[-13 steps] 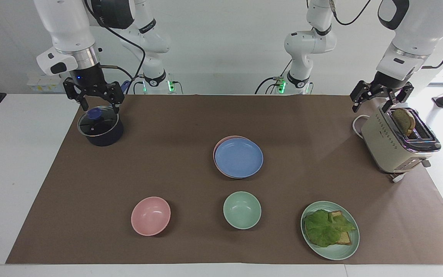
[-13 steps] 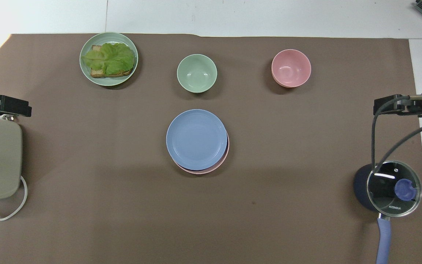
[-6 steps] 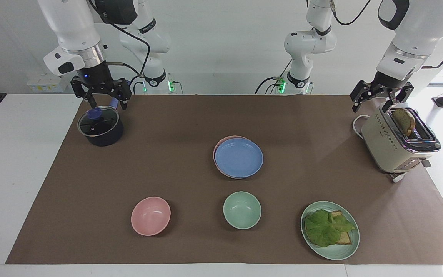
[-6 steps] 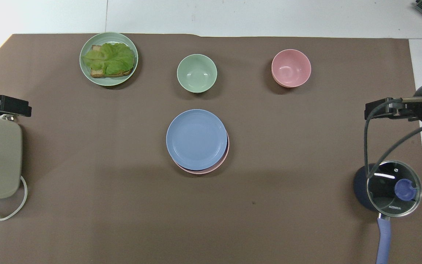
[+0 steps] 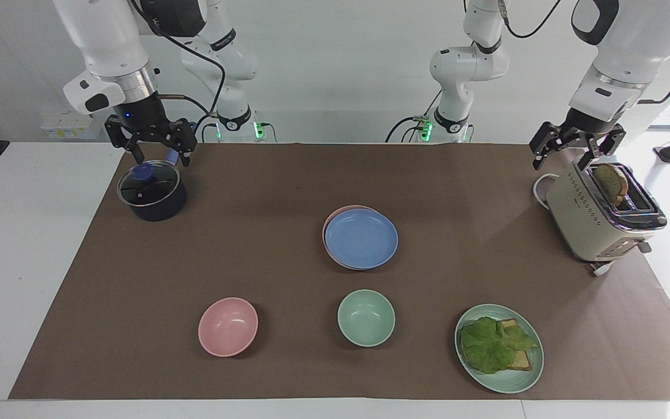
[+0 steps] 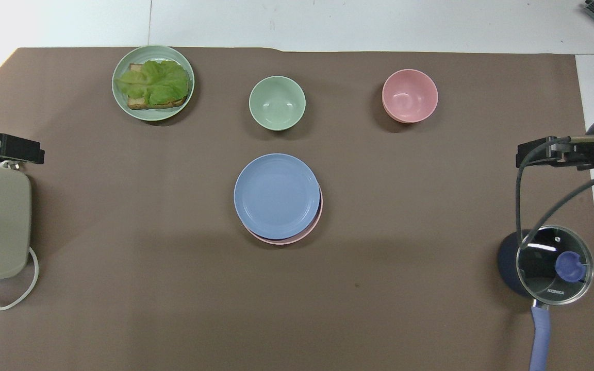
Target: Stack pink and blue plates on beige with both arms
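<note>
Right hand [image 5: 158, 156] hovered above pot [image 5: 152, 191], well apart from blue plate [image 5: 361, 238].

the blue plate [image 5: 361, 238] is round, flat and shallow. it lies right side up in the middle of the table, on top of the pink plate [image 5: 330, 220]. the blue one sits a bit off to one side, so only a thin pink edge [image 6: 297, 239] peeks out, on the side nearer the robots. the beige plate cannot be seen under them.
</note>
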You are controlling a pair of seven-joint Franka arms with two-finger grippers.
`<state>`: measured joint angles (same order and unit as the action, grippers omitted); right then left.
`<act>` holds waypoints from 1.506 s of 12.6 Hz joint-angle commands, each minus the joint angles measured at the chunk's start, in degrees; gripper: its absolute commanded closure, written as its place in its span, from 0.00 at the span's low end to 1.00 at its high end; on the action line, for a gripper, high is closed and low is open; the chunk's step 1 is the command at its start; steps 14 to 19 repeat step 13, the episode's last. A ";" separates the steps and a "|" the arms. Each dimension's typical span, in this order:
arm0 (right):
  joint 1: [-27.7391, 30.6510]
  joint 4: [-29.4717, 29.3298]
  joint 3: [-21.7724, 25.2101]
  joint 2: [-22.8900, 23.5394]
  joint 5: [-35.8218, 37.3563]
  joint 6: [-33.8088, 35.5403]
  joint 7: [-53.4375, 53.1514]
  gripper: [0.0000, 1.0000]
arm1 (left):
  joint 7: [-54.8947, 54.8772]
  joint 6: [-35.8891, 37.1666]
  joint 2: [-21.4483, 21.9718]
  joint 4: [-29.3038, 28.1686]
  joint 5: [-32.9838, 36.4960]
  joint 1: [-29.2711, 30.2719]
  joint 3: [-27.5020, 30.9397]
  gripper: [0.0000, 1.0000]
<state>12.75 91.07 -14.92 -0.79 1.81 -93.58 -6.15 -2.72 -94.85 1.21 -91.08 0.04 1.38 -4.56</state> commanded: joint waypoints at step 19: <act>-14.51 -1.25 14.92 0.36 -1.20 2.44 -1.06 0.00 | -0.62 0.54 0.28 -0.15 0.92 0.38 -0.36 0.00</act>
